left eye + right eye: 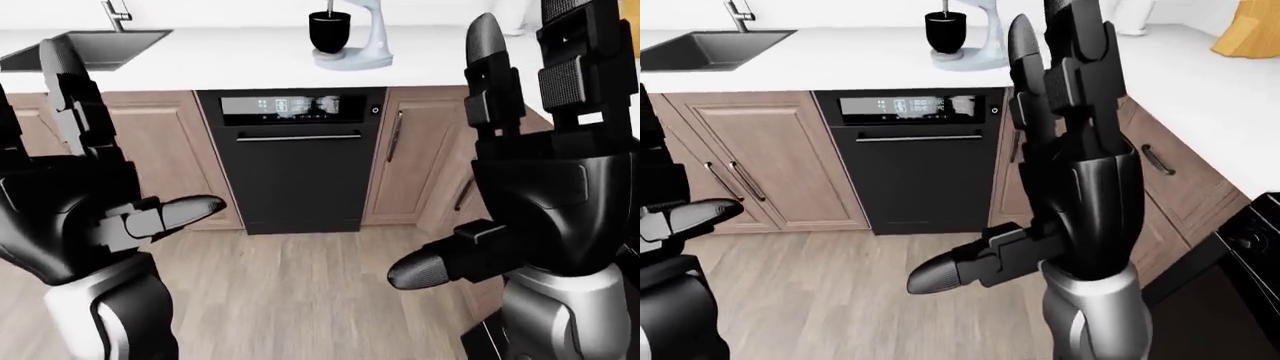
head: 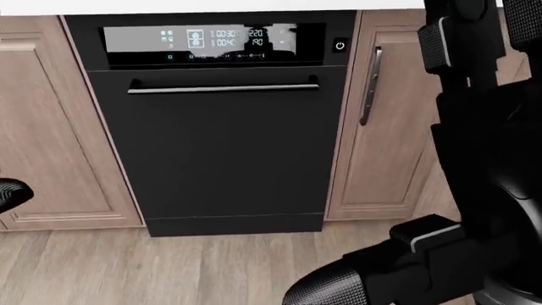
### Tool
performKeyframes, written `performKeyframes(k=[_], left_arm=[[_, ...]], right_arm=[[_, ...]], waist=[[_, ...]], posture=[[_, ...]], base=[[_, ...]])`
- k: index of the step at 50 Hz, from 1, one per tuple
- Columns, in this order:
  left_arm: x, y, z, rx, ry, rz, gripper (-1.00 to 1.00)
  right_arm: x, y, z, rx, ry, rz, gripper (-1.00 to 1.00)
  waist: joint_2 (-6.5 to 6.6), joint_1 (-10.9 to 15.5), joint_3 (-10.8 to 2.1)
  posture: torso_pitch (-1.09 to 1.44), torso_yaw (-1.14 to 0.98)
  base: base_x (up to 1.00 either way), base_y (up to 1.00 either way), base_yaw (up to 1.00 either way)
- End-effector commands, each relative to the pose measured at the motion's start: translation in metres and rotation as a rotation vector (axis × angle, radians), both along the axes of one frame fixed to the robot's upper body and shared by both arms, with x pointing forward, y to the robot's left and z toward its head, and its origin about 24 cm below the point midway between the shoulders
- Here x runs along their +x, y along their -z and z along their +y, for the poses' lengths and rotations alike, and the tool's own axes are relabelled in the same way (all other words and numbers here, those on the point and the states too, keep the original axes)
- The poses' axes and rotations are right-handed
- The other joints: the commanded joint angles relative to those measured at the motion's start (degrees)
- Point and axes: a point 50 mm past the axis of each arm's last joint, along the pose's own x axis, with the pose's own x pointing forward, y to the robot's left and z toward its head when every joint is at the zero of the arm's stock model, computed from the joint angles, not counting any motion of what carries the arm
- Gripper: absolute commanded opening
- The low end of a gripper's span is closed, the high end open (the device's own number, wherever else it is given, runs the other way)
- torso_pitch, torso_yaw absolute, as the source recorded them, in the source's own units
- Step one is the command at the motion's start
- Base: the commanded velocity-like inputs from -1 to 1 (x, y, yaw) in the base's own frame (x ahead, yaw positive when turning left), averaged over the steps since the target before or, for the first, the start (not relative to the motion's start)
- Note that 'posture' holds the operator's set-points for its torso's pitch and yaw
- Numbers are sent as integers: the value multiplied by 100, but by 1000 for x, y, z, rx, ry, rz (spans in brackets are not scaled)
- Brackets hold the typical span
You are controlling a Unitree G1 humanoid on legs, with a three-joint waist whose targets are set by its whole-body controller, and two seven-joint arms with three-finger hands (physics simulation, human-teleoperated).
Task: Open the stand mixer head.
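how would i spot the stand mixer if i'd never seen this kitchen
Find the long white countertop along the top of the left-eye view, and the black dishwasher with the lit panel set beneath it. Directly above the dishwasher stands the pale grey stand mixer with a black bowl. The dark sink lies further left.

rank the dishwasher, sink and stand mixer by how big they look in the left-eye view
1. dishwasher, clearly largest
2. sink
3. stand mixer

Sink and mixer look similar, and both are cut by the frame's edge, so their order is unsure.
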Motion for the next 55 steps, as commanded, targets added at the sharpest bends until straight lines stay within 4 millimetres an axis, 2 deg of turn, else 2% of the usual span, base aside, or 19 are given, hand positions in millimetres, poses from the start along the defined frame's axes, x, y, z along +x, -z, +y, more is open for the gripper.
performKeyframes(k=[1, 4, 5, 9, 11, 17, 21, 23, 24, 30, 32, 39, 40, 41, 47, 49, 51, 52, 55], left_arm=[[-7, -10, -3, 15, 12, -75, 100], [-7, -10, -3, 17, 14, -75, 100], [-6, -10, -3, 15, 14, -75, 100], [-7, -10, -3, 17, 14, -75, 100], [-6, -9, -3, 16, 12, -74, 100], [-6, -9, -2, 14, 14, -72, 100], [-7, -8, -1, 10, 8, -70, 100], [-7, -7, -1, 9, 10, -69, 100], [-7, -7, -1, 9, 11, -70, 100], [-7, -7, 0, 10, 7, -69, 100], [-7, -8, -1, 9, 8, -71, 100], [-7, -8, 0, 10, 7, -72, 100], [-7, -8, 0, 10, 7, -72, 100], [-7, -8, 0, 9, 7, -72, 100], [-7, -8, 0, 9, 6, -73, 100], [-7, -8, 0, 12, 7, -74, 100], [-7, -8, 0, 10, 7, -74, 100], [-7, -8, 0, 11, 7, -74, 100], [-6, -8, 0, 10, 4, -73, 100]], right_arm=[[-6, -7, 1, 2, -13, -59, 100], [-2, -2, 2, -47, 40, -43, 100], [-2, -2, 3, -51, 44, -47, 100], [-5, -5, 6, -47, -1, -58, 100], [-5, -4, 7, -60, -8, -44, 100], [-2, 1, 11, -118, 20, -30, 100], [-3, 2, 15, -125, -11, -20, 100], [-1, 4, 16, -139, 3, -12, 100], [-1, 5, 16, -140, 2, -10, 100], [-5, 3, 17, -117, -60, -15, 100], [-6, 3, 18, -124, -55, -12, 100], [-6, 3, 18, -130, -64, -14, 100], [-6, 2, 18, -131, -59, -16, 100], [-6, 2, 18, -135, -46, -24, 100], [-8, 1, 19, -128, -65, -32, 100], [-7, 1, 18, -133, -52, -30, 100], [-6, 1, 18, -147, -28, -34, 100], [-6, 2, 19, -151, -24, -27, 100], [-6, 1, 19, -143, -32, -35, 100]], waist=[[60, -26, 7], [89, 2, -34], [204, 4, -413], [46, 58, -642], [71, 49, -4], [-37, -63, -445], [338, -115, -606], [202, -35, 88], [173, -21, -387], [95, -46, -689], [115, -28, -62], [389, -105, -765], [245, -40, -198], [308, -40, -46], [258, 5, -470], [-147, 51, 26], [-56, 42, 81], [-115, 17, -307], [-112, -7, -381]], posture=[[0, 0], [0, 0], [0, 0], [0, 0], [0, 0], [0, 0], [0, 0], [0, 0], [0, 0], [0, 0], [0, 0], [0, 0], [0, 0], [0, 0], [0, 0], [0, 0], [0, 0], [0, 0], [0, 0]], base=[[100, -1, 0], [63, 0, 0], [0, 0, 0], [20, 0, 0], [100, 0, 0], [33, 0, 0], [25, 0, 0], [50, 0, 0], [0, 0, 0], [8, 0, 0], [100, 0, 0], [29, 0, 0], [100, 0, 0], [100, 0, 0], [28, 0, 0], [100, 0, 0], [50, 0, 0], [0, 0, 0], [0, 0, 0]])
